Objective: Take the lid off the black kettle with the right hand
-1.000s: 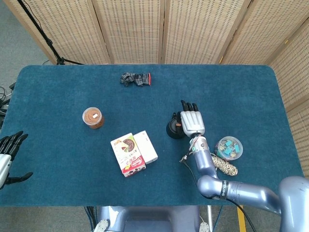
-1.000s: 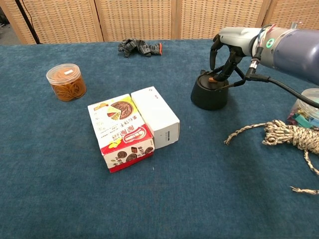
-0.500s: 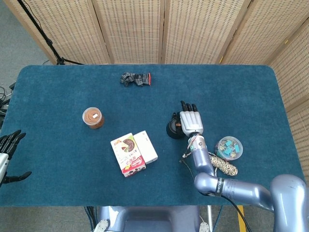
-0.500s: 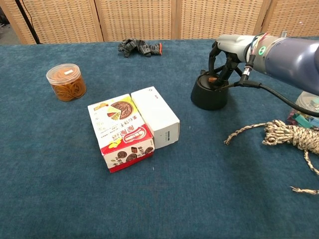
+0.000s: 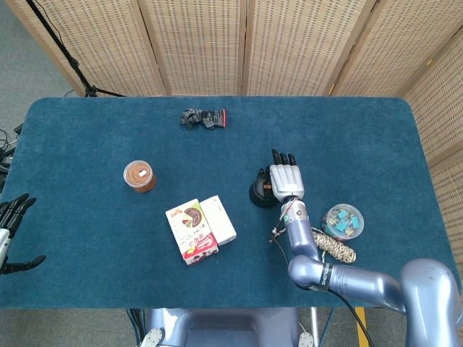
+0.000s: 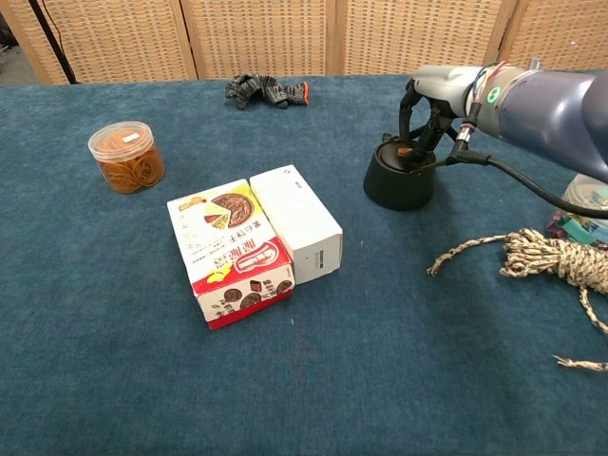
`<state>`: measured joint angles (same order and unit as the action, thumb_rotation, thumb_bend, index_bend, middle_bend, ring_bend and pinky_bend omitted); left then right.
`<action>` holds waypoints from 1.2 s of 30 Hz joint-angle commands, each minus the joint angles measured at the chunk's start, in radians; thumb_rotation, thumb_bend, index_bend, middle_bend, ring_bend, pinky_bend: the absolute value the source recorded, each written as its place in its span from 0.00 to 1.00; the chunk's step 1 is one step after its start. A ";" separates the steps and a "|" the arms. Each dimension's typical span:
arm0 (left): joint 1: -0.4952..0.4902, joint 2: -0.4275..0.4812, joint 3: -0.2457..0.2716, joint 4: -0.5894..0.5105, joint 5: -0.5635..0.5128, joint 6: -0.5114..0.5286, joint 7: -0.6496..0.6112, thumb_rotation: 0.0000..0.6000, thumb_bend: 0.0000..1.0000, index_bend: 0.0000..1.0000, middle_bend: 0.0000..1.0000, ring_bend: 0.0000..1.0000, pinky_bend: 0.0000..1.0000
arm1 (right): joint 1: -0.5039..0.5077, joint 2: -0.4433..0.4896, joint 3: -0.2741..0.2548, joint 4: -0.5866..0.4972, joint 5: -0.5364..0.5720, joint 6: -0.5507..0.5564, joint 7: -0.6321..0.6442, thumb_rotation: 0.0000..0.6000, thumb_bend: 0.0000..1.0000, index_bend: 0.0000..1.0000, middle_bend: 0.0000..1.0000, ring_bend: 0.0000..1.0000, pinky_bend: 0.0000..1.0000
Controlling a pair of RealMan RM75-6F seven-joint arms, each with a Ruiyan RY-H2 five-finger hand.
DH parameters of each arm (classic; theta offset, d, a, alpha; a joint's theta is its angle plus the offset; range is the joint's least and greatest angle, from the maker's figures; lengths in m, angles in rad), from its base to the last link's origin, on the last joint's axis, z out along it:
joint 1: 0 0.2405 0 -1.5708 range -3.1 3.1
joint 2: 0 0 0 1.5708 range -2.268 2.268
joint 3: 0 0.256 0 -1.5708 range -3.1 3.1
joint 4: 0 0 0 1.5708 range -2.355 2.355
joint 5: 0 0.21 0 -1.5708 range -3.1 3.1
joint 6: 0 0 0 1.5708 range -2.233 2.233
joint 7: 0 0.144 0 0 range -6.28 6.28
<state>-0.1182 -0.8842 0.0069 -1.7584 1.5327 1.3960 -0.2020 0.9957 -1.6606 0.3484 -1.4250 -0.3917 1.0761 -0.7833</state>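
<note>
The black kettle [image 6: 399, 180] stands on the blue cloth right of centre, with its lid [image 6: 403, 154] and brown knob still seated on top. My right hand [image 6: 429, 104] hangs just over it. Its fingers [image 6: 410, 112] point down behind the knob and touch the lid, and the thumb reaches in from the right. The knob shows between them, and no grip is visible. From the head view, the right hand [image 5: 286, 181] lies against the right side of the kettle [image 5: 259, 191]. My left hand [image 5: 11, 231] hangs over the table's left side, fingers spread and empty.
A red snack box [image 6: 230, 252] and a white box [image 6: 296, 221] lie together at centre. A jar of rubber bands [image 6: 125, 157] stands at the left. A glove [image 6: 268, 91] lies at the back. A rope coil [image 6: 551, 255] and a jar of clips [image 5: 343, 221] sit to the right.
My right hand has shifted slightly left and lower over the kettle, bringing its fingers closer around the knob. The left hand has stayed almost in place.
</note>
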 commanded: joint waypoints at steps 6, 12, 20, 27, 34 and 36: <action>0.001 -0.001 0.001 0.001 0.001 0.002 0.000 1.00 0.09 0.00 0.00 0.00 0.00 | 0.013 -0.001 -0.003 0.004 0.033 -0.004 -0.019 1.00 0.35 0.49 0.00 0.00 0.00; 0.000 0.000 0.000 0.002 -0.001 0.000 -0.002 1.00 0.09 0.00 0.00 0.00 0.00 | 0.019 -0.005 -0.008 0.012 0.042 -0.002 -0.024 1.00 0.37 0.49 0.00 0.00 0.00; 0.000 0.001 -0.001 0.002 0.000 0.002 -0.003 1.00 0.09 0.00 0.00 0.00 0.00 | 0.024 -0.011 -0.009 0.023 0.054 -0.003 -0.024 1.00 0.37 0.49 0.00 0.00 0.00; -0.001 0.001 -0.001 0.003 0.000 0.001 -0.005 1.00 0.09 0.00 0.00 0.00 0.00 | 0.029 -0.018 -0.010 0.037 0.061 -0.007 -0.027 1.00 0.37 0.50 0.00 0.00 0.00; 0.000 0.002 -0.001 0.003 -0.001 0.001 -0.007 1.00 0.09 0.00 0.00 0.00 0.00 | 0.034 -0.028 -0.012 0.049 0.049 -0.007 -0.022 1.00 0.38 0.55 0.00 0.00 0.00; 0.000 0.002 -0.001 0.004 -0.001 0.001 -0.007 1.00 0.09 0.00 0.00 0.00 0.00 | 0.033 -0.029 -0.014 0.051 0.044 -0.004 -0.021 1.00 0.38 0.57 0.00 0.00 0.00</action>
<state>-0.1184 -0.8823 0.0059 -1.7548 1.5320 1.3971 -0.2095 1.0290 -1.6892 0.3351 -1.3747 -0.3472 1.0716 -0.8050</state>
